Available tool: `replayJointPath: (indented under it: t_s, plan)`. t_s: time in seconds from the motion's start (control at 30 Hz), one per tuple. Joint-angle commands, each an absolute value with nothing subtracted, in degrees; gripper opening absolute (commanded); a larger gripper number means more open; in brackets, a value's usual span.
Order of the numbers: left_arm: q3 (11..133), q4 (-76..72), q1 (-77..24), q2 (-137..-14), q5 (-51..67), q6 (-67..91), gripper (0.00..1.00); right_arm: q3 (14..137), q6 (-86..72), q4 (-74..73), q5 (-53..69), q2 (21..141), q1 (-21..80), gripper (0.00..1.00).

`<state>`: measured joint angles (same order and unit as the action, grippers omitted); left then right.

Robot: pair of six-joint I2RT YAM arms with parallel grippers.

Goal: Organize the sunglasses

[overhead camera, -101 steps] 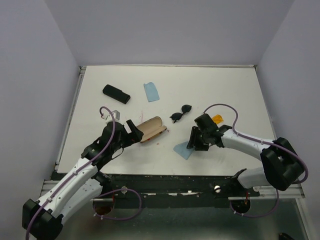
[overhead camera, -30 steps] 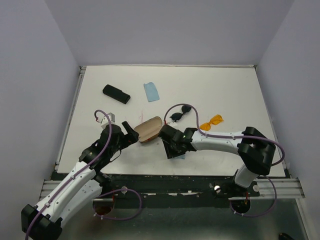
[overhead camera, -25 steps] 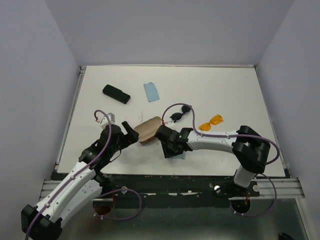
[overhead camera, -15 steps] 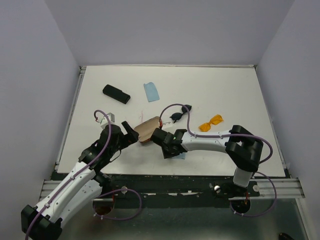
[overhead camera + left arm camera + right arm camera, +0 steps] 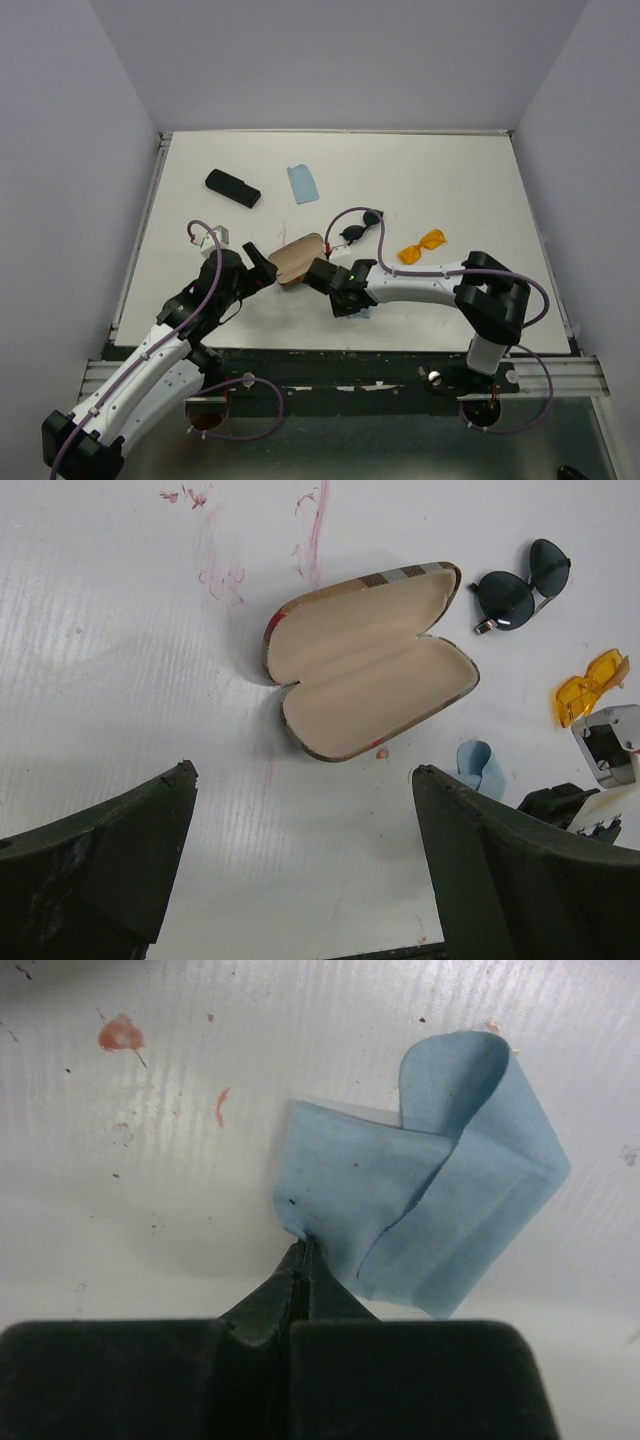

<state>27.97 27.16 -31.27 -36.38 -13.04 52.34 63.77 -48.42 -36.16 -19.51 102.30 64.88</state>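
Nothing is stowed yet, we judge: on the table (image 5: 450, 180) the case (image 5: 370, 665) lies open and empty, the black pair (image 5: 520, 580) and orange pair (image 5: 590, 685) loose to its right. Our left gripper (image 5: 300, 775) hangs wide before the case. Our right gripper (image 5: 300, 1260), earlier out by the orange pair, has slid toward the case and now pinches shut on a corner of the cloth (image 5: 440, 1210).

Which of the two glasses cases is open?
The plaid tan case, its cream lining showing; the plain black case at the far left is shut.
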Motion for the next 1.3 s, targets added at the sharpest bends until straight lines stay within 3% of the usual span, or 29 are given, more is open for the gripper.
replayJointPath:
  t_s: [0.0, 0.27, 0.63, 0.83, 1.1, 1.27]
  plan:
    - [28.6, 28.0, -31.5, -35.8, -13.9, 52.6, 0.99, 62.2, -46.9, -38.3, -21.9, 97.7, 65.3, 0.01]
    - [28.7, 27.8, -31.6, -35.9, -13.9, 52.4, 0.99, 65.3, -41.4, -42.3, -24.2, 90.4, 65.1, 0.01]
    - [29.4, 28.8, -31.5, -35.3, -15.0, 52.2, 0.99, 75.0, -33.4, -48.9, -36.2, 90.8, 61.3, 0.01]
    - [30.2, 29.7, -31.6, -34.9, -15.3, 52.2, 0.99, 81.3, -27.0, -49.1, -35.3, 92.3, 61.3, 0.01]
    - [29.8, 31.0, -31.6, -34.4, -14.3, 53.0, 0.99, 65.4, -24.3, -44.9, -15.9, 92.3, 64.5, 0.01]
    - [30.0, 29.8, -31.6, -36.3, -8.6, 52.6, 0.99, 56.7, -30.3, -40.7, -10.6, 93.3, 69.4, 0.01]
